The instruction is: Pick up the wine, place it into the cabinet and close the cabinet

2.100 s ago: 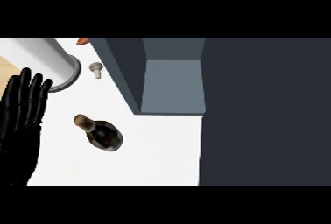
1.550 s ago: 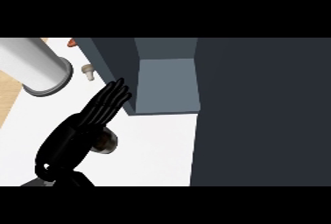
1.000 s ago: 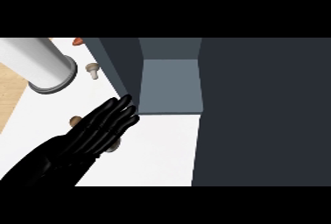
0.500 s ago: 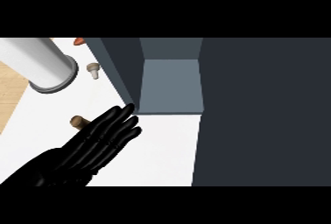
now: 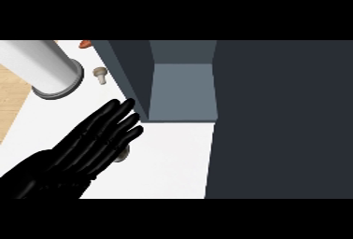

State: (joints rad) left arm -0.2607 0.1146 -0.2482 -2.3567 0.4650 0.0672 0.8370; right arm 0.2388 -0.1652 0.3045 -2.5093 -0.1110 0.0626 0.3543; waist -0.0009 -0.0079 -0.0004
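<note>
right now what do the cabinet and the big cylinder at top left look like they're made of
Cabinet: flat slate-grey panels, matte, likely painted wood or laminate. Cylinder: smooth white body on a grey base ring, soft shading, maybe plastic or coated metal; cannot tell which.

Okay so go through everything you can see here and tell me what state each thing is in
Left hand: open, fingers straight, lying over the wine bottle.
Wine bottle: on the counter, almost wholly hidden under the hand.
Cabinet: open, nothing visible inside.
White cylinder: upright on the counter.
Mushroom: lying beside the cylinder.
Right hand: not in view.
</note>
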